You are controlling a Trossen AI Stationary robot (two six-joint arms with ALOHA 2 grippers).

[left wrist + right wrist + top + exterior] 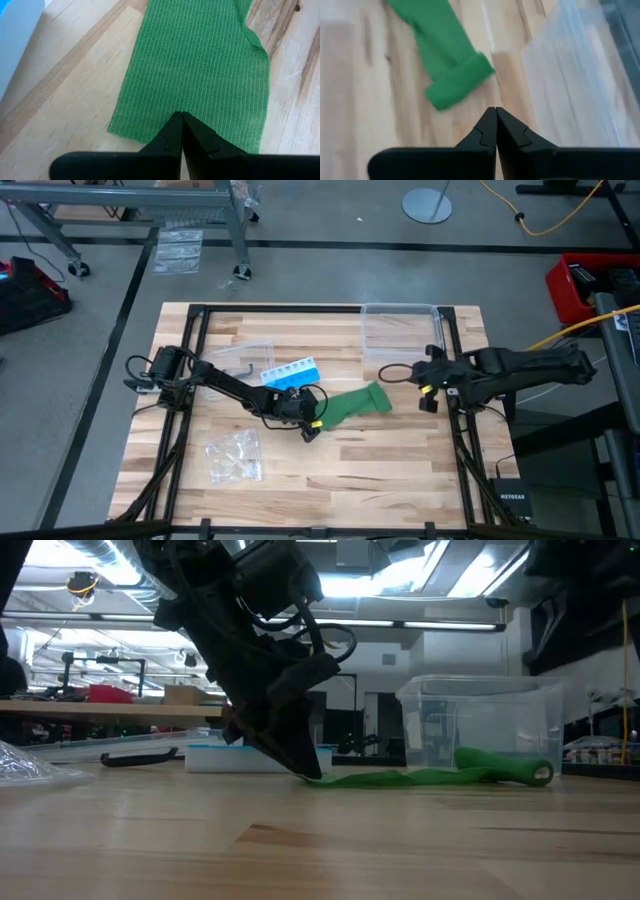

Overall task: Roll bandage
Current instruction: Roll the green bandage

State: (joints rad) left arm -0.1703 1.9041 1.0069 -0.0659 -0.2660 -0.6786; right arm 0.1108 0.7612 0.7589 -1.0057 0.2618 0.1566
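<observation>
Closest to the lens, the left gripper (181, 131) is shut, tips pressed on the flat end of the bandage (352, 404) at mid-counter. Its far end is already curled. The right gripper (428, 380), shut and empty, moves over the counter's right side. Rolling looks barely begun; next, the curled end needs rolling further toward the pinned end.

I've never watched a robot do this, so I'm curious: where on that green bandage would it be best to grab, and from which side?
Probably the flat end of the bandage, from above. It lies flat on the table, so closing over that short edge seems the surest hold. The left gripper sits there, shut. The far end is already curled, and the right gripper near it is shut.
</observation>
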